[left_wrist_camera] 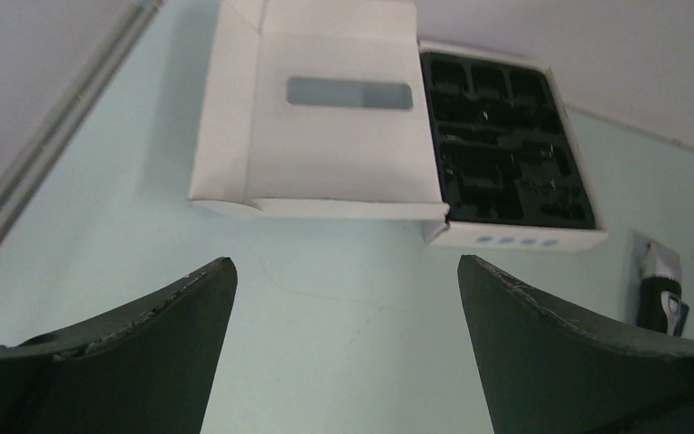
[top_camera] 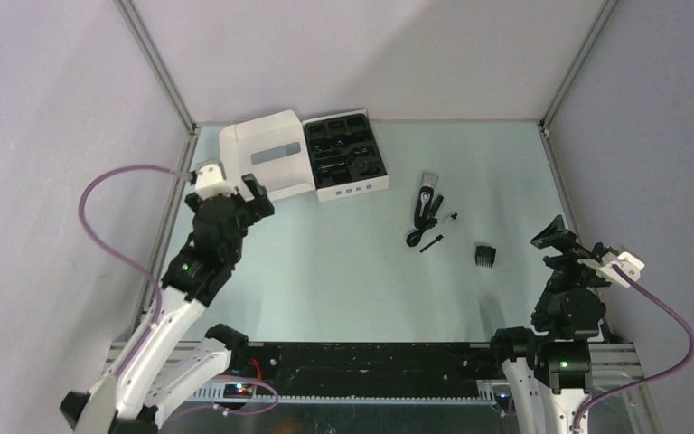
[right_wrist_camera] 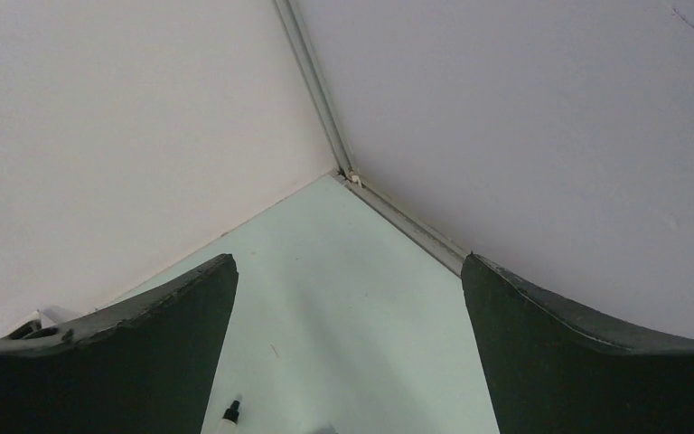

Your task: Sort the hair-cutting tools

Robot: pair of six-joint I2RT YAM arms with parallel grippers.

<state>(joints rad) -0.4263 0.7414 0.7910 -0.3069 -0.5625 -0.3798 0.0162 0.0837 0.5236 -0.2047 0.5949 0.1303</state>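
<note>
Clipper (top_camera: 427,192) lies well apart from the right end effector (top_camera: 567,244).

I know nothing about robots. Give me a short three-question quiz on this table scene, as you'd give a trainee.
1. True or false: the clipper lies on the table, outside the white box and its black tray.
2. Which thing lies nearest the right claw? A the white box; B the comb attachment; C the clipper.
3. Fill in: the left claw and the right claw both stand ___ and hold nothing.
Key: 1 true; 2 B; 3 open.
</note>
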